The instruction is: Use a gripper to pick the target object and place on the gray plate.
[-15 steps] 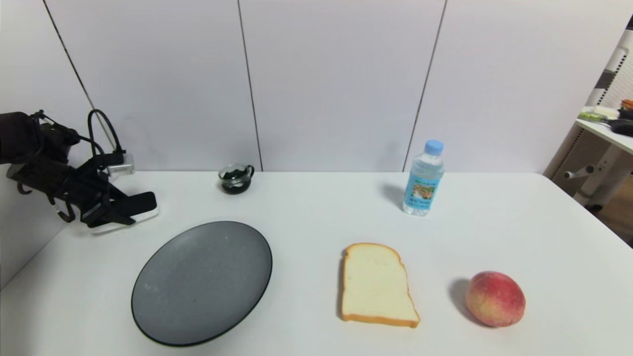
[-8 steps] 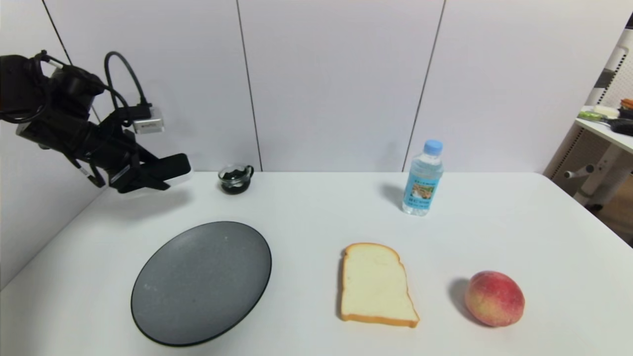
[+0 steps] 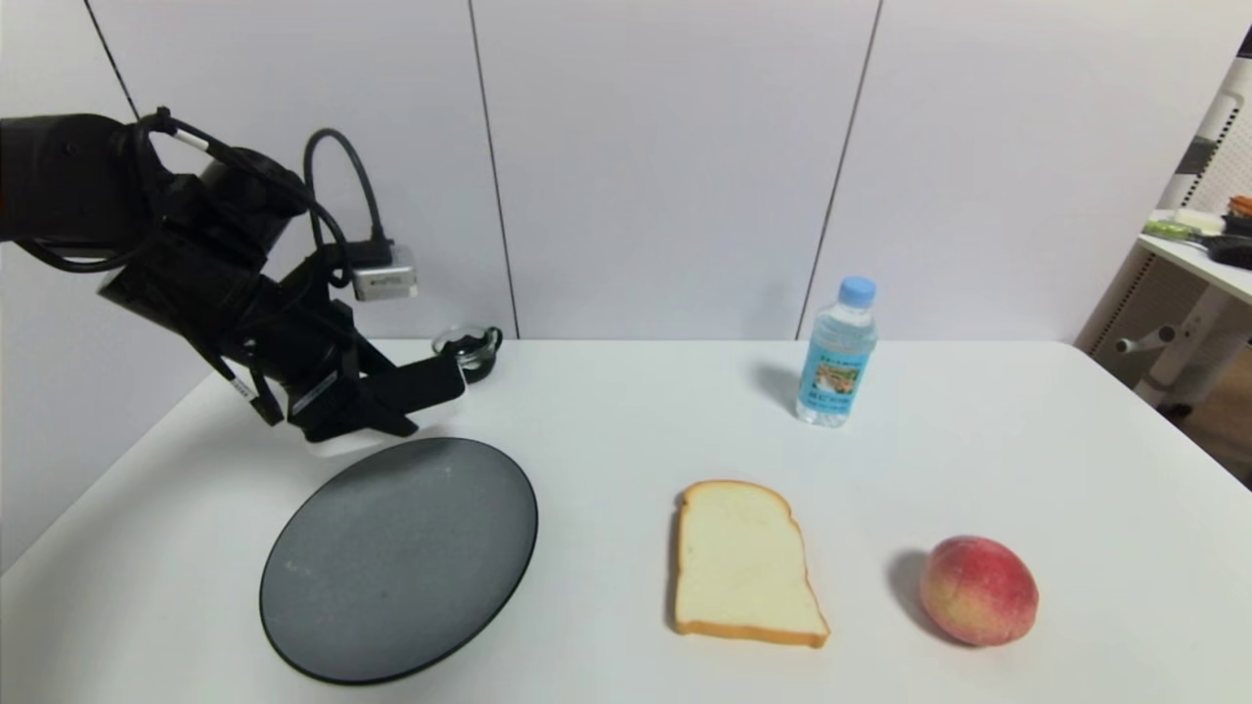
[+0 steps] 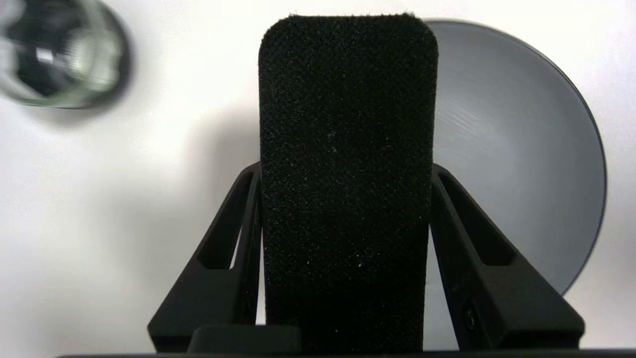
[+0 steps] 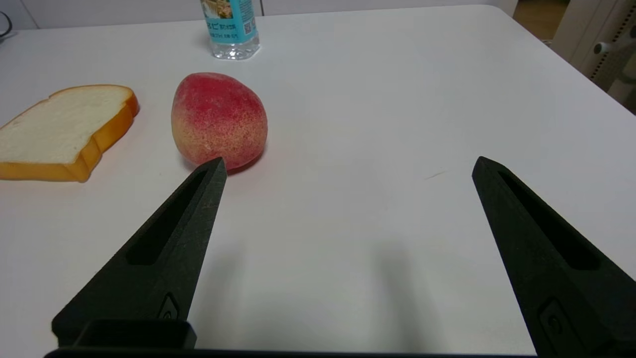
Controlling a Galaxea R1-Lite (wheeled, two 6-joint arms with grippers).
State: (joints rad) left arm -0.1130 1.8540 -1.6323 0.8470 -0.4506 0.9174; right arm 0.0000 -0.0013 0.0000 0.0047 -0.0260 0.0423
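Left gripper (image 3: 391,406): raised off the counter near its far left corner, fingers pinching the eraser (image 4: 347,164) by its long sides.
Eraser: in the air, black face up, its tip above the far rim of the gray plate (image 3: 391,567).
Plate: front left of the counter.
Right gripper (image 5: 348,164): fingers spread wide, low near the front right edge, beside the peach (image 5: 218,119).

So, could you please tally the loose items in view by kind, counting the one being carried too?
Food: 2, bread slice and peach
Drink containers: 2, water bottle and glass cup
Tableware: 1, gray plate
Eraser block: 1, held in the left end effector
Total: 6
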